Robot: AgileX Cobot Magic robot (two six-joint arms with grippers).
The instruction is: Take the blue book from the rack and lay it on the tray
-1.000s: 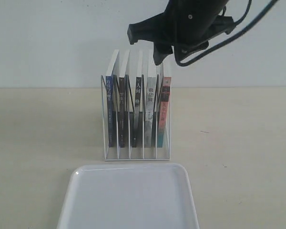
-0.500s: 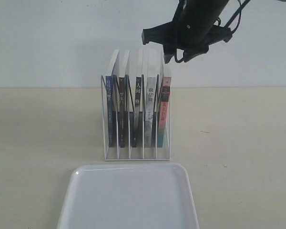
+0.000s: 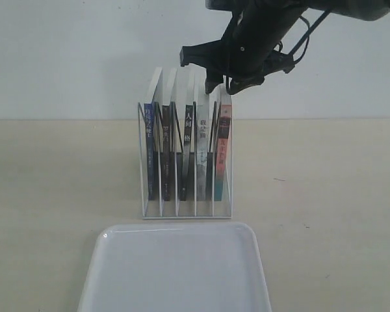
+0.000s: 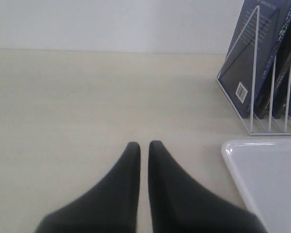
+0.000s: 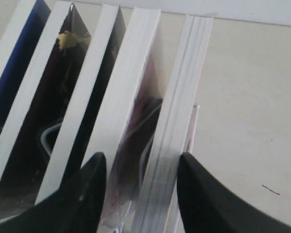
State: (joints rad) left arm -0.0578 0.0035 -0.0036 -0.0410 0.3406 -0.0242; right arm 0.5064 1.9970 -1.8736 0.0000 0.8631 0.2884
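Note:
The blue book (image 3: pixel 149 156) stands upright in the leftmost slot of the white wire rack (image 3: pixel 187 211), beside several other books. The white tray (image 3: pixel 175 273) lies in front of the rack with nothing on it. My right gripper (image 3: pixel 222 86) hovers open over the rack's right end. In the right wrist view its fingers (image 5: pixel 94 167) straddle the page edges of the two rightmost books (image 5: pixel 177 111), and the blue book (image 5: pixel 12 73) is far off to the side. My left gripper (image 4: pixel 143 145) is shut and empty above bare table, near the blue book (image 4: pixel 252 53) and tray (image 4: pixel 266 179).
Black-spined books (image 3: pixel 185 149) and a pink-and-teal-spined book (image 3: pixel 222 153) fill the other slots. The rack stands mid-table on a beige table (image 3: pixel 325 195) before a white wall. The left arm is outside the exterior view.
My right gripper swung up and to the right, then came back left and lower over the rack's right slots. Rack and tray have not moved, but the tops of the two rightmost books have shifted slightly left.

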